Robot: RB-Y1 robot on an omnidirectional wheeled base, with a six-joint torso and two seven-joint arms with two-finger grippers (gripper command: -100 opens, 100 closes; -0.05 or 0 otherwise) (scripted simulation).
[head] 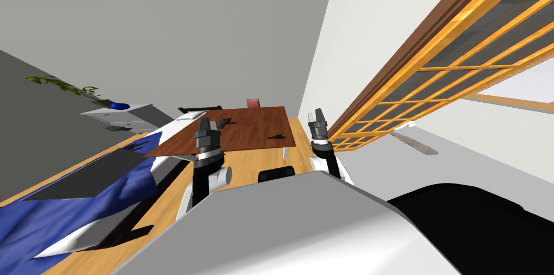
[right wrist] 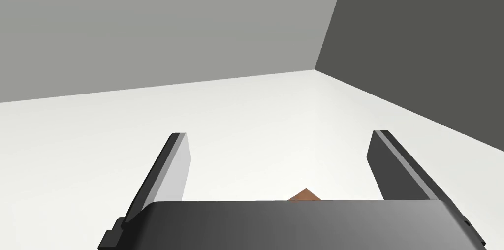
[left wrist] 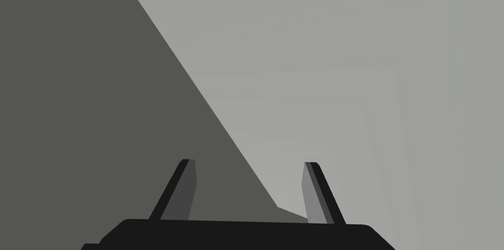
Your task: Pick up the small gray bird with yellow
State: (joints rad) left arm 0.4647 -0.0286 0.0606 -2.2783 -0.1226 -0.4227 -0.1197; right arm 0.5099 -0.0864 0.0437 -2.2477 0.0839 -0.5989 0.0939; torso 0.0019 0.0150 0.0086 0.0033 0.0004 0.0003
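Bird: small dark bird (head: pixel 277 137) with a touch of yellow, lying on the brown counter (head: pixel 254 125) close to its near edge, toward the right-hand corner.
Bird vs hands: apart from both, touched by neither; in the head view sits between the two, closer to the right one.
Left hand (head: pixel 204 123): raised in front of the counter's near left part, pointing up; fingers (left wrist: pixel 187 188) parted moderately, nothing between them.
Right hand (head: pixel 317 113): raised off the counter's right edge, pointing up; fingers (right wrist: pixel 172 173) spread wide, wider than the left's, nothing held.
Right wrist detail: small brown corner (right wrist: pixel 304 195) just above the hand's body; cannot tell what it belongs to.
Other item on counter: dark object with red (head: pixel 224 122), near the left hand, well apart from the bird.
Far side of counter: pink chair (head: pixel 252 103).
Left of counter: bed with blue blanket (head: pixel 81 201); beyond it a white dresser (head: pixel 127 117) carrying a blue pot (head: pixel 119 106) with a green plant (head: pixel 65 86).
Right wall: wooden lattice window (head: pixel 433 66).
Floor: light wood (head: pixel 243 166).
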